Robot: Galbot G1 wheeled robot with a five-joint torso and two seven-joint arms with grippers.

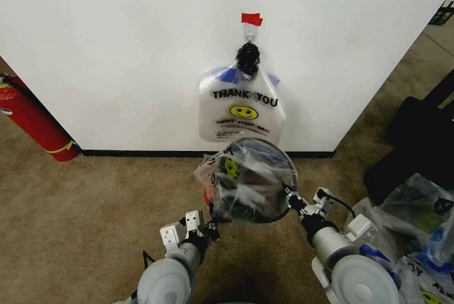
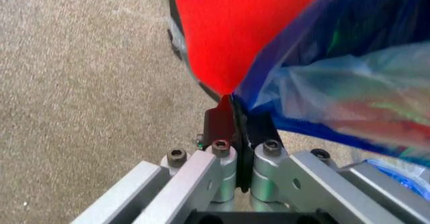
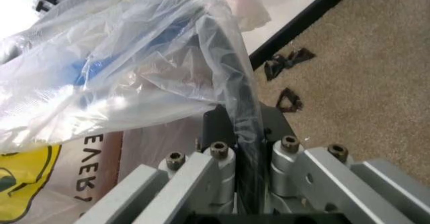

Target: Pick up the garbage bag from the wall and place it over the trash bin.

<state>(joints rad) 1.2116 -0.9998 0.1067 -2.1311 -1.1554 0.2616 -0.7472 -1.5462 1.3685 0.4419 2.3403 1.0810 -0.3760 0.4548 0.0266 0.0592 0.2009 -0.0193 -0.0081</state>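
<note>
— both hands sit low in the head view, close to the camera. what are they doing?

— right hand (image 1: 291, 200) is clamped on the rim of the trash bin (image 1: 273, 149), with the garbage bag (image 1: 248, 183) pinched against it; the right wrist view shows the dark rim and clear plastic running between closed fingers (image 3: 216, 131). left hand (image 1: 211, 227) is at the bin's lower left, fingers (image 2: 219, 123) pressed together just at the red base, beside blue-printed plastic. whether anything is caught between them, i cannot tell.

— where's the bag now?

— draped over the bin's mouth, crinkled and clear with blue patches, stretched across the rim.

— and the room?

— beige short-pile carpet (image 1: 85, 205) all round. plain white wall (image 1: 128, 49) behind with a black baseboard (image 1: 142, 153). a whitish "thank you" smiley bag (image 1: 241, 109) hangs from a hook under red tape (image 1: 251, 18), just behind the bin. a red fire extinguisher (image 1: 32, 123) leans at the left by the wall. clear bulging bags (image 1: 418, 212) lie heaped at the right near black furniture (image 1: 418, 134). small dark scraps (image 3: 285, 65) lie on the carpet near the baseboard.
</note>
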